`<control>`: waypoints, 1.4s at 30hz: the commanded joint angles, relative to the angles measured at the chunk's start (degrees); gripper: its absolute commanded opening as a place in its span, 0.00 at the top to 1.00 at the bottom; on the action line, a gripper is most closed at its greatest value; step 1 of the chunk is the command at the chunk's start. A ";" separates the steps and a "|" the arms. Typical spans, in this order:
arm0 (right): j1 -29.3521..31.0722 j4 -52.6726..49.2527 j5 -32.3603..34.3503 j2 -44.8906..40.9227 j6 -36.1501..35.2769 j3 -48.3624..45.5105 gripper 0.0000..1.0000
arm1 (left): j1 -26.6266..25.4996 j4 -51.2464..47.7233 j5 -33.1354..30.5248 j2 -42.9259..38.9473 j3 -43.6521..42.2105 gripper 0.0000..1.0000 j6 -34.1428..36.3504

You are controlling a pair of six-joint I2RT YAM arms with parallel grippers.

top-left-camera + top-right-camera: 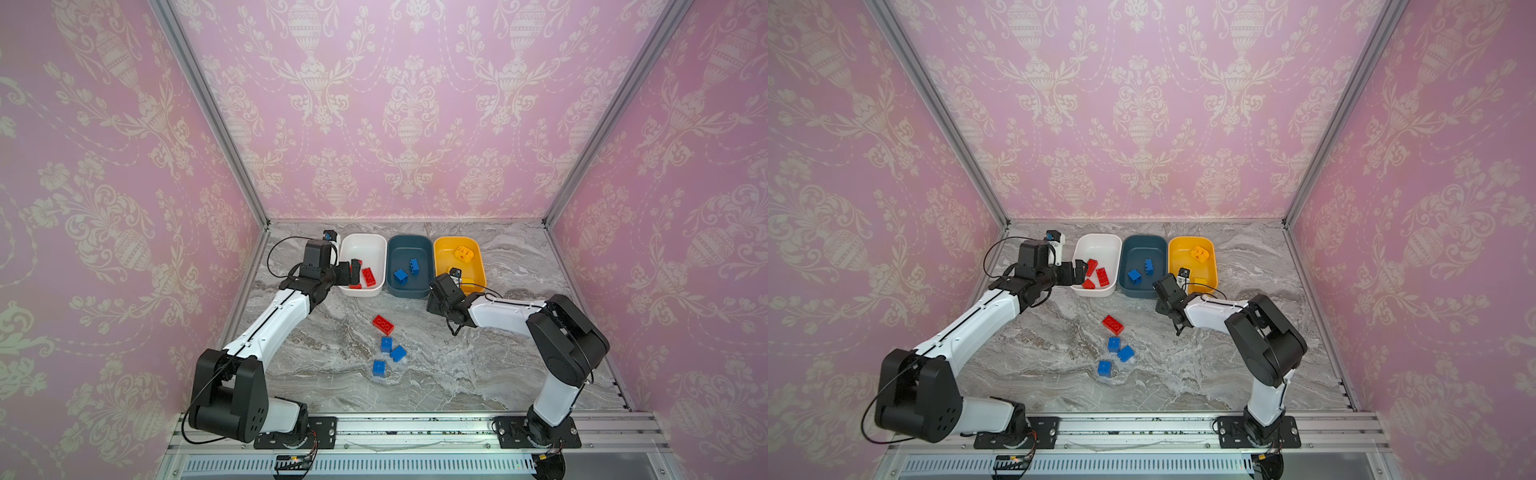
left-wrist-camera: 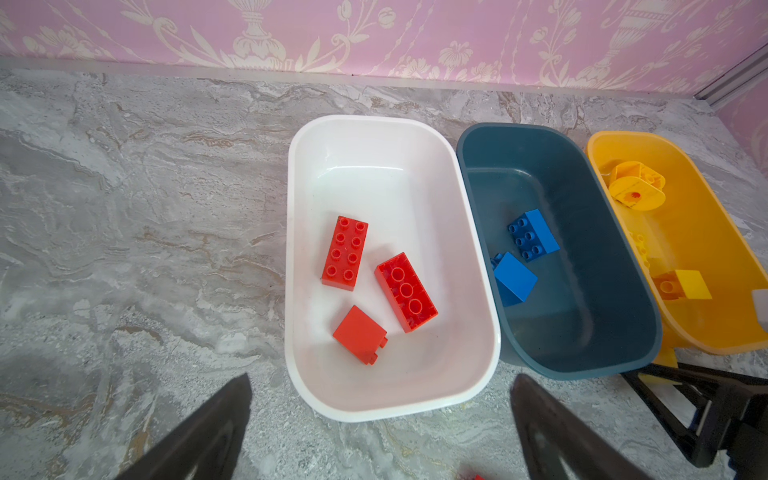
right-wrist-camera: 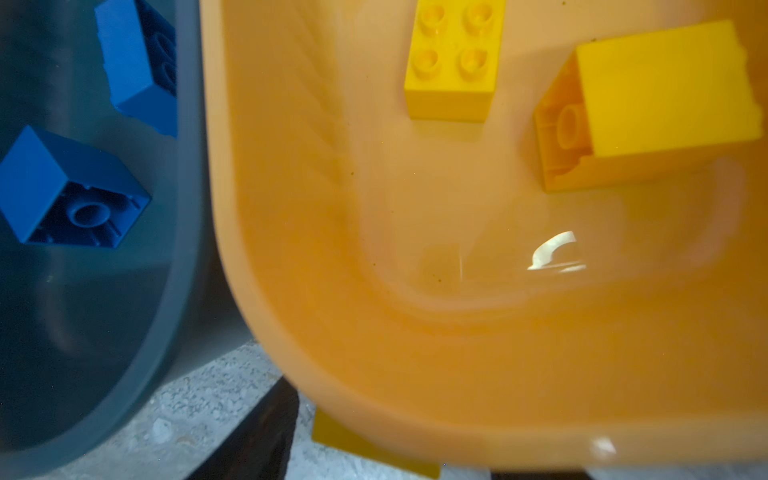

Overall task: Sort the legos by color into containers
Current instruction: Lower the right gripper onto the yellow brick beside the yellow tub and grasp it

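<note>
Legos (image 1: 386, 344) part sorted. In both top views, lower centre of frame, on marble tabletop (image 1: 478, 374): one red brick (image 1: 383, 324) w/ three blue bricks (image 1: 398, 353) clustered just below it, all well apart from the tubs. Row of three tubs above that, mid-frame, side by side: white tub (image 2: 374, 187) at left, teal tub (image 2: 582, 311) in middle, yellow tub (image 2: 706, 232) at right. In white tub, per left wrist view: three red pcs (image 2: 345, 251), one studs up, one hollow side up, one on its side. In teal tub: two blue pcs (image 2: 532, 235), close together. In yellow tub: rounded yellow pc (image 2: 636, 185) w/ sticker toward upper end, plus two yellow bricks (image 3: 453, 58) nearer lower end. Left tool (image 2: 382, 380) spread wide, nothing between fingers, at lower-left rim of white tub in top views. Right tool (image 2: 660, 374) low at lower-left corner of yellow tub, next to teal tub. Yellow pc (image 3: 374, 451) between its fingers, half hidden under tub rim. Only bracketed, not yet gripped.
</note>
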 commanded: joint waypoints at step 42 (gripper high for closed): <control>1.09 -6.10 -1.94 -3.51 1.22 1.29 0.61 | 1.10 0.28 1.51 -2.03 -0.92 0.01 -0.80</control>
